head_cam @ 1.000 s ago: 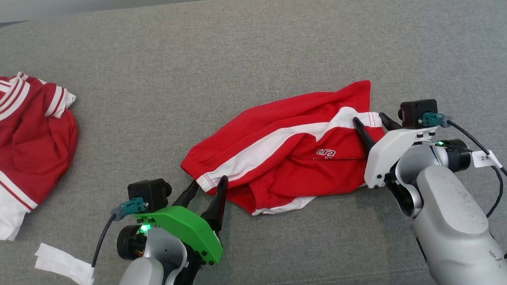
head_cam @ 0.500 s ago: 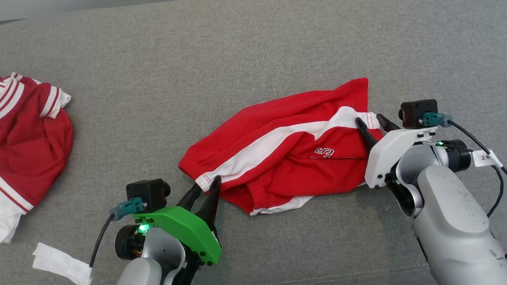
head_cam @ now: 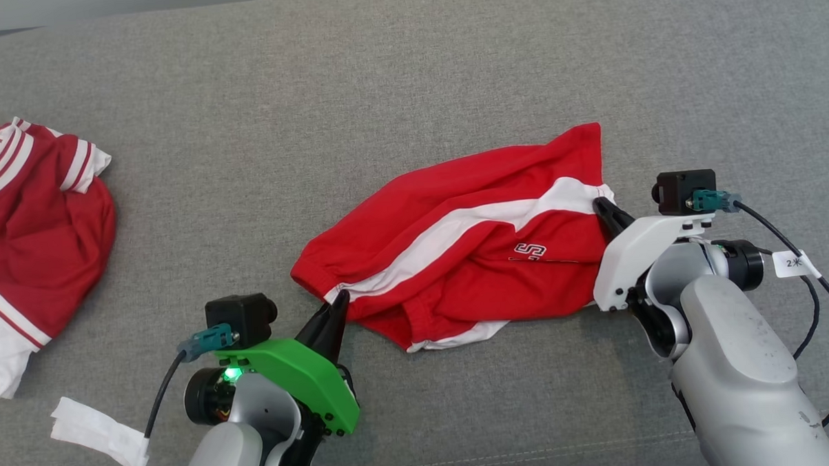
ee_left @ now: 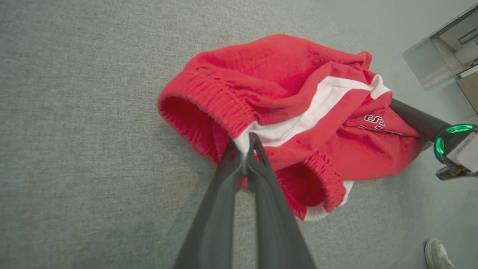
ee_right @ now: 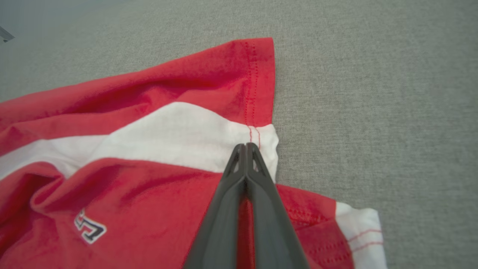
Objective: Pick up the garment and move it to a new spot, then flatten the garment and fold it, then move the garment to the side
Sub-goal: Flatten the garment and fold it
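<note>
The crumpled red fabric shorts with a white side stripe [head_cam: 470, 252] lie mid-way across the grey woven cushion [head_cam: 382, 89]. The left gripper [head_cam: 339, 299] is pinched tight on the stripe's end at the elastic waistband, the near-left edge. The right gripper [head_cam: 601, 206] is clamped on the stitched leg hem at the right. Holding opposite ends probably lets both arms lift the cloth stretched rather than bunched.

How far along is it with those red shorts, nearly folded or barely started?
Barely started. Done: the left end effector is shut on the red shorts at the waistband, the right end effector on a leg hem. In hand: the pickup; they lie crumpled on the grey surface. To do: moving, flattening, folding, setting aside.
</note>
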